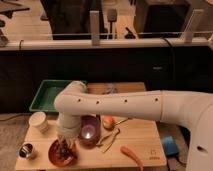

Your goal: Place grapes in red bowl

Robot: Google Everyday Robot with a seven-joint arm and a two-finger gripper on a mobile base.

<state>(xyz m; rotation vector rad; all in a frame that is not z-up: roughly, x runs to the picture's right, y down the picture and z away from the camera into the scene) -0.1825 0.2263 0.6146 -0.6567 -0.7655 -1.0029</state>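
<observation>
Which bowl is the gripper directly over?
The red bowl, front left: the gripper is above it, at the grapes. The purple bowl stands beside it.

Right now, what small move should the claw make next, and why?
Probably keep opening the claw. It seems to have let go of the grapes over the red bowl, within its rim, so they should drop straight in.
</observation>
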